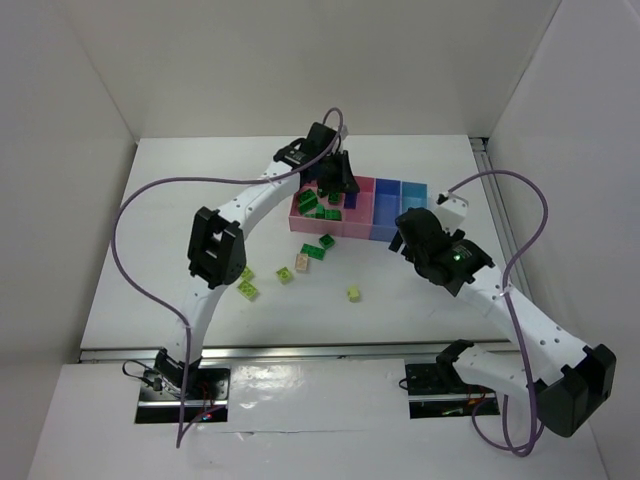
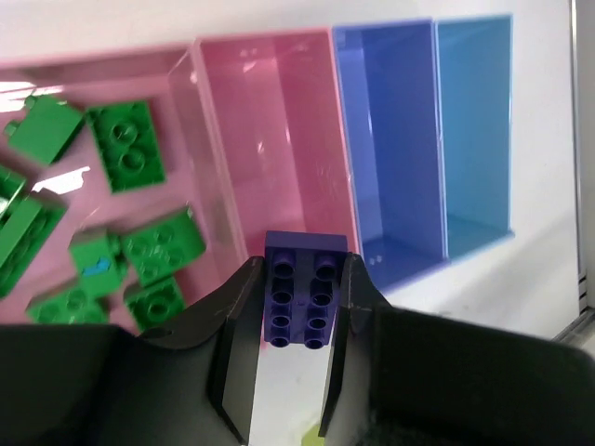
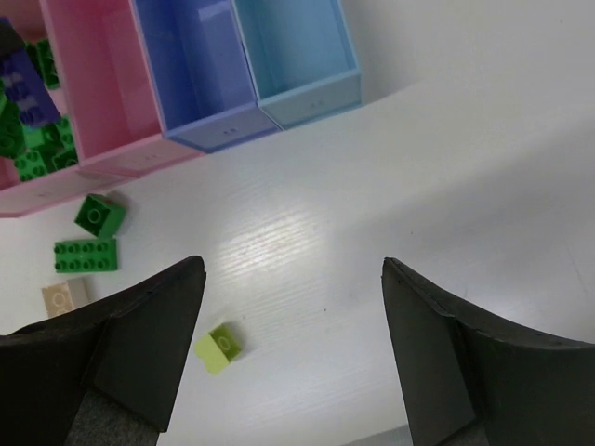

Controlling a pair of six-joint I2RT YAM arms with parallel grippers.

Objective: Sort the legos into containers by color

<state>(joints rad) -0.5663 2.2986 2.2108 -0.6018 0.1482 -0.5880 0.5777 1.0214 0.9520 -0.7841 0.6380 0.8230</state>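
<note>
The containers [image 2: 390,139] are glossy translucent plastic, the purple lego [image 2: 299,307] shiny plastic, the left gripper [image 2: 299,271] matt, the table [image 3: 446,139] smooth.

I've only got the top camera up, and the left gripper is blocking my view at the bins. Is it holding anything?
Observer: Yes. The left wrist view shows the left gripper shut on a purple lego, studs facing the camera.
Operator: Which bin is it at?
Observer: In that view it sits over the near end of the narrow pink bin, which has no legos showing in it.
Operator: And the right gripper, is it carrying one?
Observer: No. Its wrist view shows the right gripper open and empty over the table, short of the bins.
</note>
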